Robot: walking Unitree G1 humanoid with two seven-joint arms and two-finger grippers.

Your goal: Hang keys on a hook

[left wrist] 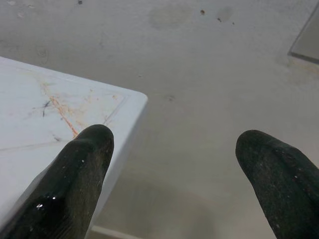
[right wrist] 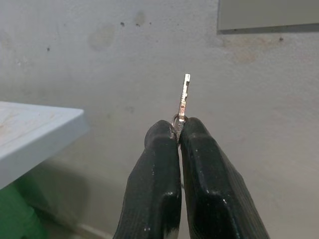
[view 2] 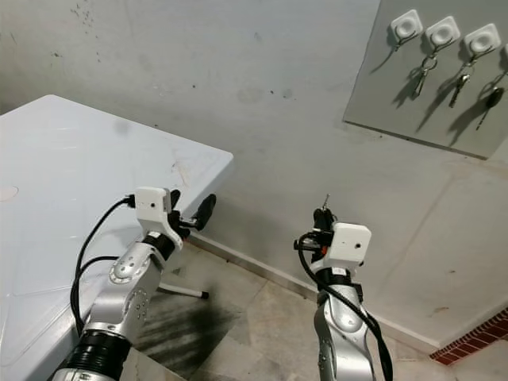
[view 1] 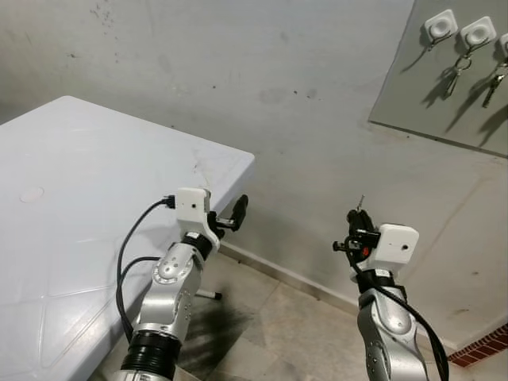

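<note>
My right gripper [right wrist: 178, 130] is shut on a small key [right wrist: 183, 98] whose thin blade sticks up past the fingertips; the same key [view 1: 359, 203] pokes up from that gripper [view 1: 354, 218] in the head views. High on the wall to the right hangs a grey board [view 1: 413, 87] with white square hooks [view 1: 440, 27]. Key bunches [view 1: 455, 78] dangle from two or three of them, and the leftmost hook carries none. The right gripper is well below and left of the board. My left gripper [view 1: 230, 216] stands open by the table corner, holding nothing.
A white plastic table [view 1: 87, 198] fills the left side, its corner [left wrist: 134, 99] just beside my left fingers. A stained grey wall [view 1: 278, 95] stands ahead, with tiled floor [view 1: 270, 333] below and brick edging [view 1: 484, 345] at the far right.
</note>
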